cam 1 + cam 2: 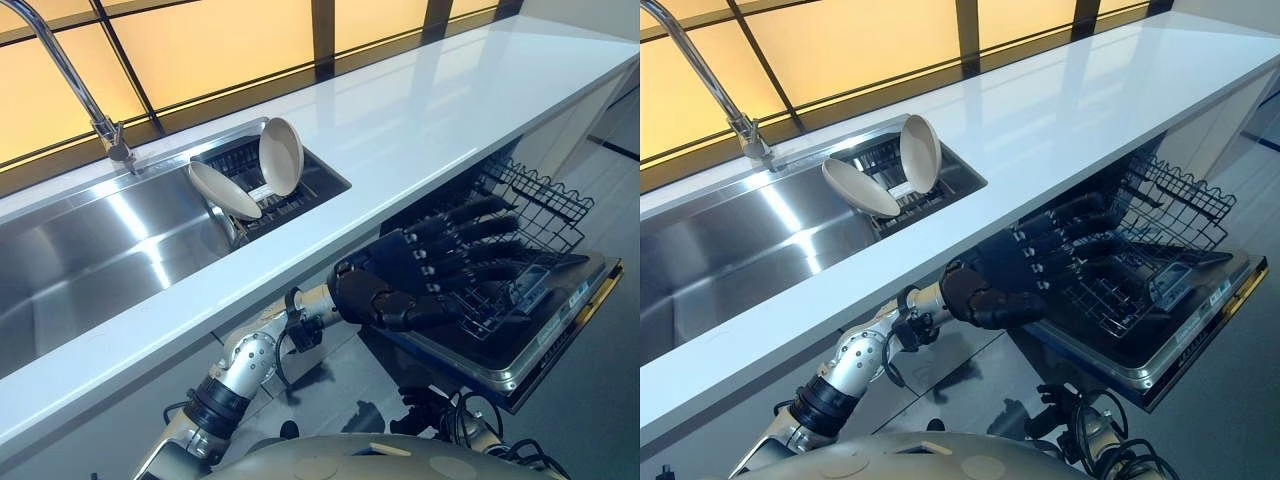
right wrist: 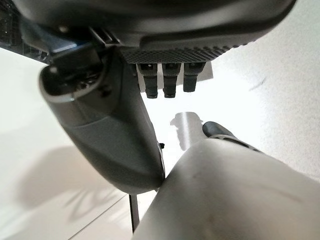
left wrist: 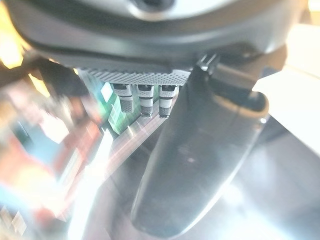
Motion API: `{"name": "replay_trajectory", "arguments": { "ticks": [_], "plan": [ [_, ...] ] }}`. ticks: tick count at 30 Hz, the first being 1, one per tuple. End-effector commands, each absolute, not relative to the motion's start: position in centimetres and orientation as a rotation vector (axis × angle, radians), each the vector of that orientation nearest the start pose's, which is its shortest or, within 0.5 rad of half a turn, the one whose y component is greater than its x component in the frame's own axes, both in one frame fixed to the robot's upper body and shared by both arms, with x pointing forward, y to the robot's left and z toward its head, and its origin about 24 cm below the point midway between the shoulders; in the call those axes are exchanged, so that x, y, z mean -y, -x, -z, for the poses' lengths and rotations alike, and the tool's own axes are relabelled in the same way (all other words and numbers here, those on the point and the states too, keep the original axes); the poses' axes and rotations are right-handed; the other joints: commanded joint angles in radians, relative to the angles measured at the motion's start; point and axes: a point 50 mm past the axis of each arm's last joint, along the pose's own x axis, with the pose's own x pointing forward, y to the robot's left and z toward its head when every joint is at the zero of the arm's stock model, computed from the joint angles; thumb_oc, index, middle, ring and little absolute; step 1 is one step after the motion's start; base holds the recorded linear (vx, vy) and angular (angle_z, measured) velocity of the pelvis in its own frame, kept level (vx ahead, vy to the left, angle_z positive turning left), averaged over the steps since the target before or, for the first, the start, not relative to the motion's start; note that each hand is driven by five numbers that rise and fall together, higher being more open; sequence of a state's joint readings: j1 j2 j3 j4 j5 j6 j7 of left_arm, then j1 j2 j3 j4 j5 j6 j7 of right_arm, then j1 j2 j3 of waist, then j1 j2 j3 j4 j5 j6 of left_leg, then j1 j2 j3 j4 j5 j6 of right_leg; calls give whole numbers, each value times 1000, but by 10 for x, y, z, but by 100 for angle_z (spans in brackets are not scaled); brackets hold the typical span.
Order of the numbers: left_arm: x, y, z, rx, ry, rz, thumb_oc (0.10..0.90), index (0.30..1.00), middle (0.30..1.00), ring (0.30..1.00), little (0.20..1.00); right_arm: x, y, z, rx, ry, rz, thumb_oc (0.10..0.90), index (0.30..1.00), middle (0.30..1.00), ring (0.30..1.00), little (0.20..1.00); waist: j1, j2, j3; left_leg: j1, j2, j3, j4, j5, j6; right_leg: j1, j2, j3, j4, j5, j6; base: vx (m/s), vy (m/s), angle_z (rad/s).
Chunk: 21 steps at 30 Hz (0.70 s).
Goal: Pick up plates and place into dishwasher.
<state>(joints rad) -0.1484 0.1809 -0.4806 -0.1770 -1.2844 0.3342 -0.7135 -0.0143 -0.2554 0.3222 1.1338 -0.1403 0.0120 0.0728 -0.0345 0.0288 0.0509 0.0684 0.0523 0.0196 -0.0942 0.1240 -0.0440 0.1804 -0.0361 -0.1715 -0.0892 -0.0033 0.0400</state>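
Two beige plates stand on edge in a dark drying rack [image 1: 300,190] at the right end of the sink: one upright [image 1: 281,155], the other [image 1: 224,189] leaning to the left. My left hand [image 1: 420,275] is stretched out below the counter's front edge, over the dishwasher's pulled-out wire rack [image 1: 540,205]. Its fingers are straight and it holds nothing; its thumb [image 3: 200,165] looms close in the left wrist view. My right hand [image 2: 115,145] hangs low by the pale floor, its fingers relaxed and empty.
A long white counter [image 1: 450,110] runs from lower left to upper right. The steel sink [image 1: 90,250] with a tall faucet [image 1: 70,70] sits at the left. The dishwasher's open door [image 1: 540,345] juts out low on the right.
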Motion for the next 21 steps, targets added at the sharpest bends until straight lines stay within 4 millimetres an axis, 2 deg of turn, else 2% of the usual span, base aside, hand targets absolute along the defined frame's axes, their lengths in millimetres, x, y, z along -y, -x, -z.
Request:
{"name": "replay_trajectory", "arguments": {
  "ticks": [1,2,5,6,7,9,10,12,13,15,16,18,21],
  "plan": [
    [-60,-223,-177,475,1287,1402,800,900,900,900,900,196,-99,165,-1189,501,-335,800,900,900,900,900,24,-40,11,74,-80,71,7,-190,66,-65,4,60,47,-10,25,0,0,0],
    [-69,-225,-185,562,1235,1337,800,900,900,900,900,195,-97,165,-1191,498,-332,800,900,900,900,900,27,-41,11,73,-81,66,7,-189,66,-62,3,57,46,-12,23,0,0,0],
    [-111,-228,-209,886,801,974,800,900,900,900,900,194,-90,167,-1195,493,-321,800,900,900,900,900,44,-40,13,74,-83,48,7,-187,64,-52,1,45,44,-20,21,-2,-8,5],
    [-118,-226,-214,958,633,832,800,900,900,900,900,194,-89,167,-1194,493,-318,800,900,900,900,900,47,-40,10,69,-82,45,7,-185,62,-55,0,43,45,-20,20,4,1,9],
    [-139,-225,-226,1028,354,594,800,900,900,900,900,197,-83,167,-1199,493,-306,800,900,900,900,900,57,-38,11,72,-84,33,7,-184,61,-46,-1,31,42,-26,21,5,6,14],
    [-166,-229,-239,1095,-20,241,800,900,900,900,900,200,-72,169,-1214,493,-296,800,900,900,900,900,70,-39,1,73,-89,16,7,-185,61,-37,-2,17,39,-33,23,26,10,22],
    [-175,-233,-243,1096,-143,151,800,900,900,900,900,202,-69,169,-1218,492,-293,800,900,900,900,900,73,-40,-2,78,-89,11,7,-188,61,-29,-2,13,39,-39,23,37,4,29],
    [-196,-246,-251,1043,-521,-43,800,900,900,900,900,205,-66,169,-1228,501,-305,800,900,900,900,900,81,-42,-22,71,-91,4,7,-183,58,-32,-1,7,38,-41,21,51,-1,27],
    [-208,-251,-256,1007,-654,-106,800,900,900,900,900,207,-68,168,-1230,504,-306,800,900,900,900,900,85,-40,-28,71,-90,3,8,-182,57,-31,-1,6,40,-43,21,54,10,28],
    [-238,-260,-270,930,-935,-246,800,900,900,900,900,214,-74,167,-1233,524,-311,800,900,900,900,900,89,-29,-37,68,-89,7,10,-177,55,-35,-2,5,48,-46,19,24,27,32],
    [-245,-262,-274,917,-988,-276,800,900,900,900,900,215,-75,166,-1233,528,-313,800,900,900,900,900,89,-27,-38,68,-88,8,10,-177,54,-36,-3,5,50,-48,19,0,34,24],
    [-269,-265,-286,855,-1218,-366,800,900,900,900,900,223,-78,164,-1232,557,-323,800,900,900,900,900,90,-11,-39,68,-87,13,11,-174,55,-40,-5,5,56,-47,20,-16,48,16],
    [-287,-271,-291,764,-1408,-367,800,900,900,900,900,227,-85,162,-1211,575,-332,800,900,900,900,900,88,5,-38,73,-90,16,11,-175,56,-39,-7,7,60,-48,22,-1,48,5]
  ]
}}
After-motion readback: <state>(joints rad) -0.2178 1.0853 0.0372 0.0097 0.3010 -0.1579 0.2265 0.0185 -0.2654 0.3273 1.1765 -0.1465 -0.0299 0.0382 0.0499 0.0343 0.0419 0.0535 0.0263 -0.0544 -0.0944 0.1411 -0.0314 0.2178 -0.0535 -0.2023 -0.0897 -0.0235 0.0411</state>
